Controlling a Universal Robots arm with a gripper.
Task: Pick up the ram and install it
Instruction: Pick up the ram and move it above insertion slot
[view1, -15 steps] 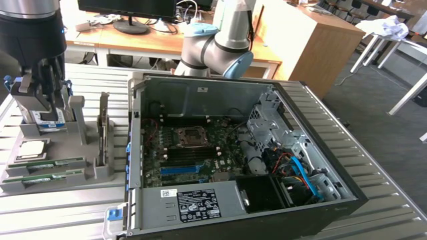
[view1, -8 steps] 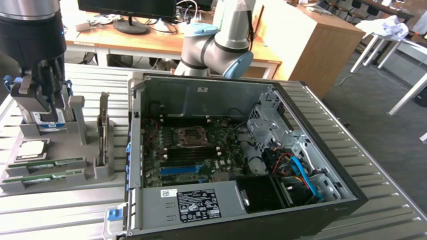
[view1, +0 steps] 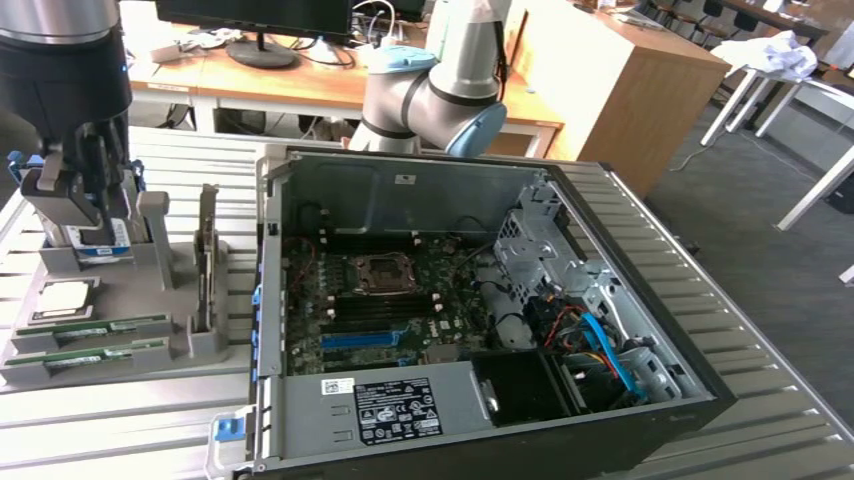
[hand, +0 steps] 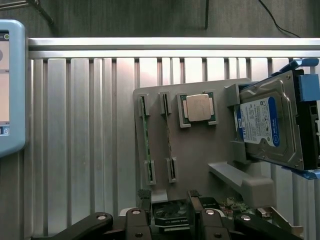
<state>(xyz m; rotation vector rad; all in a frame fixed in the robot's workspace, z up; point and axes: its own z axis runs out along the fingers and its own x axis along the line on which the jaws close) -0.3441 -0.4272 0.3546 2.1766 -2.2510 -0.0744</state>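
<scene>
Two ram sticks lie on edge in the slots of a grey holder tray (view1: 160, 355), the ram (view1: 96, 330) beside its twin (view1: 83, 356). In the wrist view they are thin green strips, ram (hand: 145, 132) and a second stick (hand: 168, 135). My gripper (view1: 80, 200) hangs above the ram side of the tray, well above the sticks. It is open, and its fingertips (hand: 145, 200) stand apart with nothing held. The open computer case (view1: 274, 300) with its motherboard (view1: 387, 305) lies to the exterior view's right of the tray.
The tray also carries a square silver processor (hand: 198, 107), a blue-labelled hard drive (hand: 270, 125) and an upright dark expansion card (view1: 207, 265). All rests on a ribbed metal table (hand: 75, 140). A teach pendant (hand: 10, 85) lies at the table's edge. Desks stand behind.
</scene>
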